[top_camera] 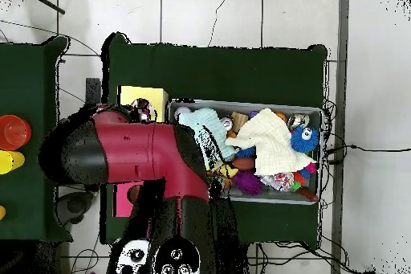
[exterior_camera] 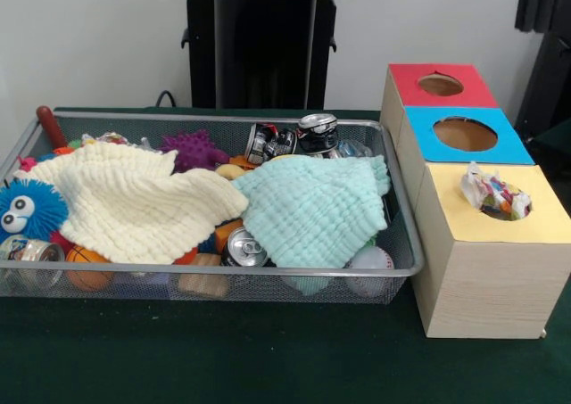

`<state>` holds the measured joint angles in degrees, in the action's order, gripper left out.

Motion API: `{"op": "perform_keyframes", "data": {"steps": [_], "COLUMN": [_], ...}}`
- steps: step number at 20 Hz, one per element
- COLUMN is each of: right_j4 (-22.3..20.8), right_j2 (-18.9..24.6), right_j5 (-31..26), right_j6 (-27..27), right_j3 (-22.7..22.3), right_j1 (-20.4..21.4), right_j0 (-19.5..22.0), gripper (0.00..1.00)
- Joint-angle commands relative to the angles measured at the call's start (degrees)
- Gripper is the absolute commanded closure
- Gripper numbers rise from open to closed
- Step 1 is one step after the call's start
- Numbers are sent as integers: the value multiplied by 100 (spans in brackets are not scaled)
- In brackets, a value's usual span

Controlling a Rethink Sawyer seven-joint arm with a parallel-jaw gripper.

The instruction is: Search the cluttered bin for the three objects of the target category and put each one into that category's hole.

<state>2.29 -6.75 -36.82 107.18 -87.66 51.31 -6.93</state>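
While the confetti cloth (exterior_camera: 493, 194) sits bunched in the yellow-topped hole (exterior_camera: 516, 210) with a fair part standing proud of the box top, I'd call that drop only half done, and two cloths remain in the bin (exterior_camera: 403, 269).

- Cream waffle cloth (exterior_camera: 134, 199): draped over the clutter toward the front view's left end of the bin. Mint-green waffle cloth (exterior_camera: 312, 208): just beside it on the right, the end nearer the boxes, with the two edges touching or overlapping mid-bin.
- Next pick, my judgement: mint first (shorter carry to the hole). Pinch a raised fold near its middle, not a hem, so it lifts as one bundle. Lift clear of the rim before traversing; a trailing corner could snag the mesh or drag the soda can (exterior_camera: 243, 248) lying at its front edge.
- At the hole: come down centred and release low, or the cloth piles on the confetti one and bridges the opening. That one may need a push down first.

Unclear:
- Jaws: can't tell their state. Front view shows the gripper at the top right, and the pedestal at the far edge of the counter; overhead, the red arm (top_camera: 140, 154) covers its own tip, somewhere near the yellow box (top_camera: 136, 96).
- Overhead also hides the blue box top and part of the red one under the arm.
- Whatever lies beneath the two cloths is hidden.
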Motion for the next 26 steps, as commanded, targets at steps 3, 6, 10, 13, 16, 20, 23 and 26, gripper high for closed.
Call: {"op": "perform_keyframes", "data": {"steps": [3,6,10,13,16,20,23,26], "right_j4": [239,259,273,298,344,450,501,550], "right_j2": [-658,-797,-922,-985,-1034,-1052,-1046,-946], "right_j5": [-1552,-1547,-1496,-1565,-1578,-1436,-1209,-862], "right_j6": [1609,1630,1515,1491,1553,1719,1694,1550], "right_j3": [-432,-555,-725,-731,-661,-545,-583,-662], "right_j1": [722,752,850,891,843,694,566,407], "right_j0": [-141,-158,-181,-232,-303,-400,-381,-277], "gripper": [100,100,100,100,100,100,100,100]}}
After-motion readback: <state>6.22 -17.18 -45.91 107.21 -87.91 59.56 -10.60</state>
